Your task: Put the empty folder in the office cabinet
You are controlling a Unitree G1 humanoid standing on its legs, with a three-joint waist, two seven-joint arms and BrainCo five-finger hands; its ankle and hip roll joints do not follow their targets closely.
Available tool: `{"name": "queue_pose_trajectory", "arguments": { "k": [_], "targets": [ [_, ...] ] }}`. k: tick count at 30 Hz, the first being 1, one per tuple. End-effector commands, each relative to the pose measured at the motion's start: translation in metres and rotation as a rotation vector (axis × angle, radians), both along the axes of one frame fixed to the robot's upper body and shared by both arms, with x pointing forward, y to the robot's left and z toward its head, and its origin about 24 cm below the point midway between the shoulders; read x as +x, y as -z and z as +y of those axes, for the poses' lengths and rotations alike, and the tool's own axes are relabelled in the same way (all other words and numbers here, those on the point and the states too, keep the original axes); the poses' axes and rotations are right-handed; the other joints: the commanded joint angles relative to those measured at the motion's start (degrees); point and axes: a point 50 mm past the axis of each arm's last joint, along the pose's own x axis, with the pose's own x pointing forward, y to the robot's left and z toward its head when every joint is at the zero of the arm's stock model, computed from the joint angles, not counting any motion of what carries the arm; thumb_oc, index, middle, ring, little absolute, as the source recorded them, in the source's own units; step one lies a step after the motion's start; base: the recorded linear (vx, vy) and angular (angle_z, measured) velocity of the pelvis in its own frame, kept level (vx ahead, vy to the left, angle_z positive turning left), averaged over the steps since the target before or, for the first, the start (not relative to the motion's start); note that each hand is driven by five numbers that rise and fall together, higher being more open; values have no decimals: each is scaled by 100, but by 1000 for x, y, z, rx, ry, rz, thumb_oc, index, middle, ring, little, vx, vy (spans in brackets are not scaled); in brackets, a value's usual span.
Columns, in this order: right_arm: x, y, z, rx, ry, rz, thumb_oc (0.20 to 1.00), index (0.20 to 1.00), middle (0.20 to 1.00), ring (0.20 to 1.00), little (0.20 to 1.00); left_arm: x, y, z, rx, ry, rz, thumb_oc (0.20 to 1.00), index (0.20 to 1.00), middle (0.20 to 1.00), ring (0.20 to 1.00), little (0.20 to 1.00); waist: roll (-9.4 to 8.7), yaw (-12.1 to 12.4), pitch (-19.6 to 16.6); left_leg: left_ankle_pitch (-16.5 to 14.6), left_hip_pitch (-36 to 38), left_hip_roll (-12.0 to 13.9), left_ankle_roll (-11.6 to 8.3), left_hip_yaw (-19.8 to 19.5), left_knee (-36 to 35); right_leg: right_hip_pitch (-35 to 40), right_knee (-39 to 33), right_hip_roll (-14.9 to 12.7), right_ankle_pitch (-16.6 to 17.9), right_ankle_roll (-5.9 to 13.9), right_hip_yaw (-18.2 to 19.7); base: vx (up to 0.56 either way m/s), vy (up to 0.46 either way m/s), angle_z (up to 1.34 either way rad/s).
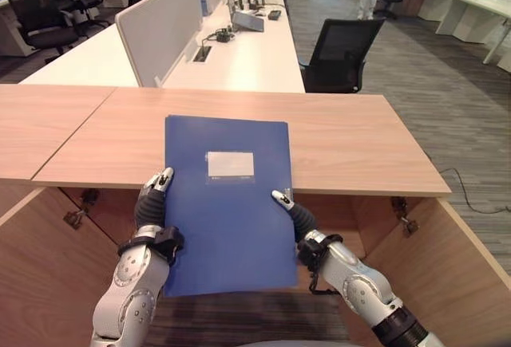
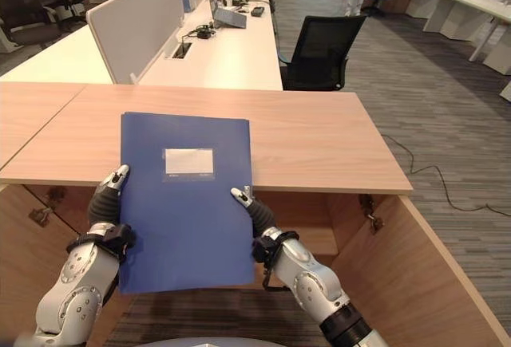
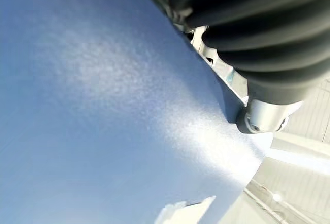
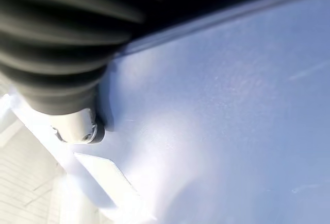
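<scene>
Broadly, a wooden office cabinet [image 1: 351, 143] spans the foreground, its flat top running across both eye views and its doors swung open toward the robot at either side, with metal hinges [image 1: 403, 213] showing on the inner walls. Behind it stand white desks [image 1: 239, 52] split by a grey partition [image 1: 164, 24], and a black office chair [image 1: 343, 52] sits on the grey carpet [image 1: 447, 100] to the right.

Held up in front of the cabinet is the blue folder [image 1: 227, 219], flat face toward the camera, a pale label [image 1: 231, 164] on its upper half. Its top edge overlaps the cabinet top in view; its lower edge hangs before the open interior.

At the folder's left edge the left hand [image 1: 152, 199] pinches it, thumb on the front face. Opposite, the right hand [image 1: 294, 213] clamps the right edge likewise, thumb lying over the blue cover.
</scene>
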Motion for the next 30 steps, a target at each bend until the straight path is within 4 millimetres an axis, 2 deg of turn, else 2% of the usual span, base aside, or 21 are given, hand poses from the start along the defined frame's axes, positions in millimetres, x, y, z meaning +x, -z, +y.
{"name": "queue_pose_trajectory", "arguments": {
  "k": [1, 4, 12, 14, 16, 17, 25, 26, 30],
  "targets": [
    [-25, -54, 110, 412, -373, -104, 200, 200, 200, 200, 200, 11, -23, -109, -391, 489, -150, 200, 200, 200, 200, 200, -104, 2, 253, -808, 634, -66, 68, -247, 62, 195, 33, 271, -377, -79, 45, 0, 0, 0],
    [-26, -49, 100, 375, -395, -146, 200, 200, 200, 200, 200, 13, -20, -106, -390, 479, -135, 200, 200, 200, 200, 200, -103, 17, 225, -810, 643, -69, 63, -269, 62, 216, 33, 273, -393, -82, 32, 0, 0, 0],
    [-27, -42, 92, 331, -439, -185, 200, 200, 200, 200, 200, 15, -17, -105, -387, 466, -124, 200, 200, 200, 200, 200, -86, 35, 210, -813, 658, -78, 63, -294, 62, 240, 33, 276, -411, -82, -5, 0, 0, 0],
    [-26, -41, 88, 319, -437, -196, 200, 200, 200, 200, 200, 15, -16, -105, -386, 464, -119, 347, 347, 347, 347, 347, -85, 30, 208, -812, 660, -80, 60, -295, 62, 244, 33, 278, -413, -81, -10, 0, 0, 0],
    [-26, -39, 86, 307, -435, -201, 200, 200, 200, 200, 200, 15, -16, -105, -390, 464, -117, 664, 664, 664, 664, 664, -81, 36, 206, -810, 661, -83, 62, -309, 62, 249, 33, 277, -414, -80, -11, 3, 3, 3],
    [-25, -37, 82, 289, -421, -208, 200, 200, 200, 200, 200, 15, -14, -104, -388, 458, -111, 1000, 1000, 1000, 1000, 1000, -76, 36, 206, -809, 662, -83, 66, -313, 62, 251, 33, 273, -416, -78, -14, 1, 5, 7],
    [-19, -35, 66, 250, -367, -247, 200, 200, 200, 200, 200, 16, -7, -98, -391, 413, -78, 1000, 1000, 1000, 1000, 1000, -72, 46, 185, -804, 663, -89, 78, -344, 62, 265, 33, 266, -423, -80, -26, 1, 1, 2],
    [-14, -38, 57, 214, -345, -287, 200, 200, 200, 200, 200, 15, 1, -91, -390, 371, -47, 1000, 1000, 1000, 1000, 1000, -80, 49, 179, -804, 665, -90, 81, -350, 62, 269, 33, 264, -425, -82, -27, -1, 1, 3],
    [-8, -44, 42, 125, -322, -345, 200, 200, 200, 200, 200, 13, 13, -78, -398, 291, 4, 1000, 1000, 1000, 1000, 1000, -88, 69, 166, -801, 672, -96, 83, -361, 62, 277, 33, 264, -429, -83, -31, 0, 0, 0]
  ]
}}
